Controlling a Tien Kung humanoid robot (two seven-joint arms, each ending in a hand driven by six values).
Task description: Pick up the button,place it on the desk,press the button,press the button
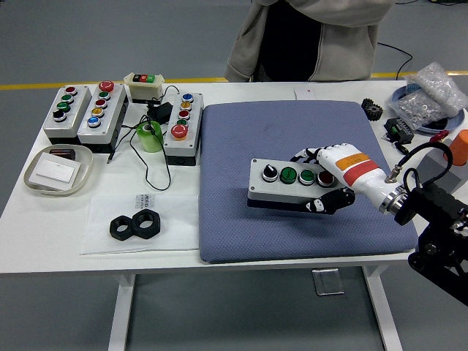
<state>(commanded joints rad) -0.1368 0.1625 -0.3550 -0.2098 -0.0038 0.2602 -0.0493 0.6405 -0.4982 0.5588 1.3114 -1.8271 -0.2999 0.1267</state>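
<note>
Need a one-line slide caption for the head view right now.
Right hand grips a four-control button box over the blue mat.

My right hand (338,175) wears a white shell with an orange-red band and black fingers (329,202). Behind a silver wrist ring, my arm (439,219) is black, looped by a black cable (417,157).
</note>
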